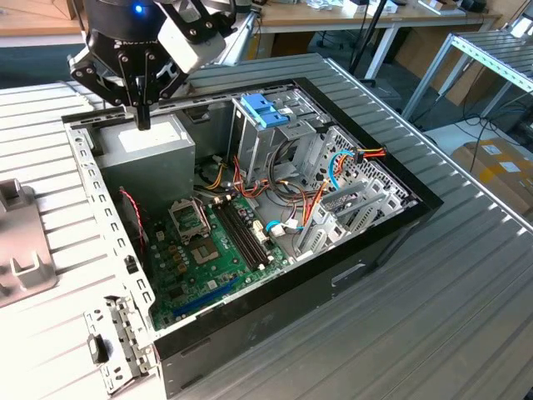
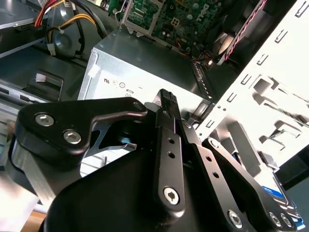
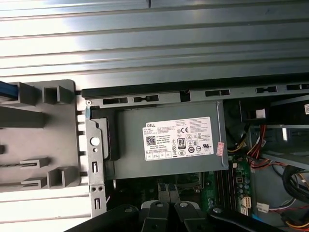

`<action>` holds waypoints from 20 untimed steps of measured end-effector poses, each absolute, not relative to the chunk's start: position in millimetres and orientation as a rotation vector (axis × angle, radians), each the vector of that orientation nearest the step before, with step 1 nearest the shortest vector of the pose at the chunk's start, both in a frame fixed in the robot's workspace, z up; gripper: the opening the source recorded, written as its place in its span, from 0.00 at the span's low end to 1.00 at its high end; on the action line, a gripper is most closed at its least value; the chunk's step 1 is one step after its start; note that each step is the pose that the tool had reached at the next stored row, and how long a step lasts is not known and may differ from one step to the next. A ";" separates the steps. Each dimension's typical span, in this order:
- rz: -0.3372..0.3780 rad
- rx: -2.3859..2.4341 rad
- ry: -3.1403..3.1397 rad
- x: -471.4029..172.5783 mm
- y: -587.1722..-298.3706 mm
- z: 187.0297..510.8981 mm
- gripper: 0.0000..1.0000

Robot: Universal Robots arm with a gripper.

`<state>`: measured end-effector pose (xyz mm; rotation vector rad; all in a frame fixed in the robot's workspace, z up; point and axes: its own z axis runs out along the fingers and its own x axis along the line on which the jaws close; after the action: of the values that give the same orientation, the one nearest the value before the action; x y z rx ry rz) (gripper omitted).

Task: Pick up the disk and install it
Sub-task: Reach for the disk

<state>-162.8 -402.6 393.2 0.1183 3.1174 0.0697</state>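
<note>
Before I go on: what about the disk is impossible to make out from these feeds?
- First wrist view: the disk is a blue sliver; the picture's edge cuts off the rest.
- Second wrist view: the gripper covers most of it.
- Exterior view: the grey holder is cut by the view's left edge.

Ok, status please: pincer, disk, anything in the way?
Pincer shut, empty, above the grey power box. Disk not picked up. Case frame close by.
</note>
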 end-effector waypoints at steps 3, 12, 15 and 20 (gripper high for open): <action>0.070 0.118 3.117 -164.5 -402.6 393.2 0.11; 0.070 0.118 3.117 -169.7 -402.6 393.3 0.11; 0.070 0.118 3.117 -172.7 -402.6 393.2 0.11; 0.070 0.118 3.117 -175.8 -402.6 393.2 0.11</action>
<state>-175.8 -402.6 393.2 0.1184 3.1174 0.0697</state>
